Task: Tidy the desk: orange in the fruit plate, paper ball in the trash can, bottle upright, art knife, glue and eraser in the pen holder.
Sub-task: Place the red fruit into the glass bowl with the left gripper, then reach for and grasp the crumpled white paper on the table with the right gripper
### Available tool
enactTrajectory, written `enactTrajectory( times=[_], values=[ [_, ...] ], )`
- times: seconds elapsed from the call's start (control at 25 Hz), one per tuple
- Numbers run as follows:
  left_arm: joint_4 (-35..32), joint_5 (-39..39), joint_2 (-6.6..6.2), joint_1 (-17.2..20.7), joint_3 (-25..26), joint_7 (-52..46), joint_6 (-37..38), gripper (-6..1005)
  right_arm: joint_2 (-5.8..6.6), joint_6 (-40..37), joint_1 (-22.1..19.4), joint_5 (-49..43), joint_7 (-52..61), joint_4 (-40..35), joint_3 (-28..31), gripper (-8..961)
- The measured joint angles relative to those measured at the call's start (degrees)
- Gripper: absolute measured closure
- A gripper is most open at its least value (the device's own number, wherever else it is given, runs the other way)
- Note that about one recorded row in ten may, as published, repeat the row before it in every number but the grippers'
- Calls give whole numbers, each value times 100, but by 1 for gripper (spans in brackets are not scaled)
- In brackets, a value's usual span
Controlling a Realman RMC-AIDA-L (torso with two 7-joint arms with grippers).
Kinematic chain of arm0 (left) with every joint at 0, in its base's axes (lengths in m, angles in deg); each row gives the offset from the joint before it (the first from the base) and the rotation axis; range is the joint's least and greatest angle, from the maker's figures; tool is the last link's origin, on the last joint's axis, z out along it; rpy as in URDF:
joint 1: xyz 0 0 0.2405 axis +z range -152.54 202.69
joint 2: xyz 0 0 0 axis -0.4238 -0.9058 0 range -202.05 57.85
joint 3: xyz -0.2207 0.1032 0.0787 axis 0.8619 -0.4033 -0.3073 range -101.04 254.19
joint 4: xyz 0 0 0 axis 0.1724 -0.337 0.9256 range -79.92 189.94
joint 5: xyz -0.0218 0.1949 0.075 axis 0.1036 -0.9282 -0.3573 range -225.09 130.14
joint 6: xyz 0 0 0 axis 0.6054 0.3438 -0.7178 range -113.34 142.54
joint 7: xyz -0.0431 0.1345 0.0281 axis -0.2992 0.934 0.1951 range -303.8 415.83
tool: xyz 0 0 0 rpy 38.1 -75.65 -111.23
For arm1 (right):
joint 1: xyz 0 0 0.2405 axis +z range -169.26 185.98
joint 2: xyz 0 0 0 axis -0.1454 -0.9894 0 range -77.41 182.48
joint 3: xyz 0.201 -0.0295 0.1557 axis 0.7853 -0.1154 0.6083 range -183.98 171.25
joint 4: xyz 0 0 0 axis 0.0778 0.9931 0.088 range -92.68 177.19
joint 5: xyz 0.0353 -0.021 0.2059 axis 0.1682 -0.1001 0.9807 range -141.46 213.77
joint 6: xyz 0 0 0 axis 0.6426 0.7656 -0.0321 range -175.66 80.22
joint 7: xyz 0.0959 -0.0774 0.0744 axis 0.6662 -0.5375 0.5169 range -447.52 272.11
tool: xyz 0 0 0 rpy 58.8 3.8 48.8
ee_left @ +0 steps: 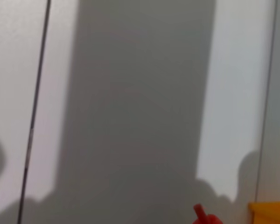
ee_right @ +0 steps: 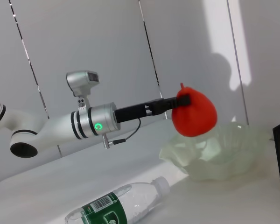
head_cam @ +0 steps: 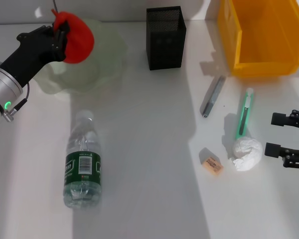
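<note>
The left tool [head_cam: 60, 31] is clamped on the orange [head_cam: 75, 37], holding it in the air just above the pale fruit plate [head_cam: 107, 62], which holds nothing as far as can be seen. The orange is not yet delivered, so the first job looks close to done but unfinished. Everything else appears to be waiting: the bottle [head_cam: 82, 162] lies on its side on the table [head_cam: 149, 149], well below the left tool. The right tool [head_cam: 276, 134], fingers apart and holding nothing, hangs well above the table, to the right of the paper ball [head_cam: 247, 153], with the eraser [head_cam: 212, 164] a little beyond it. The art knife [head_cam: 243, 119] and the glue [head_cam: 212, 95] lie farther out from that tool, both still outside the black mesh pen holder [head_cam: 165, 37], whose inside cannot be made out. The yellow trash can [head_cam: 261, 37] behind the right tool shows nothing inside.
</note>
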Motion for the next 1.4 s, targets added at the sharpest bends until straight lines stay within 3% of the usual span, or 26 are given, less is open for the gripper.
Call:
enactTrajectory(
  times=[0.32, 0.52, 0.84, 1.0, 1.08, 1.4],
  values=[
    [167, 65, 34, -128, -21, 449, -327, 844, -6, -1, 1, 0, -3, 7, -18, 144],
    [230, 80, 37, -132, 7, 591, -323, 600, -6, -1, 1, 0, -5, 9, -6, 145],
    [373, 172, 36, -22, 15, 594, -64, 439, -6, -21, 2, 4, 35, 4, 10, 145],
    [509, 146, 31, 216, -36, 612, 489, 358, 32, -128, -24, 121, 236, -53, 17, 145],
    [538, 128, 32, 351, -157, 617, 788, 137, 72, -189, -36, 150, 375, -132, 22, 145],
    [480, 125, 9, 630, -1047, 617, 1283, 121, 119, -214, 43, 141, 1784, -1289, -40, 144]
  ],
)
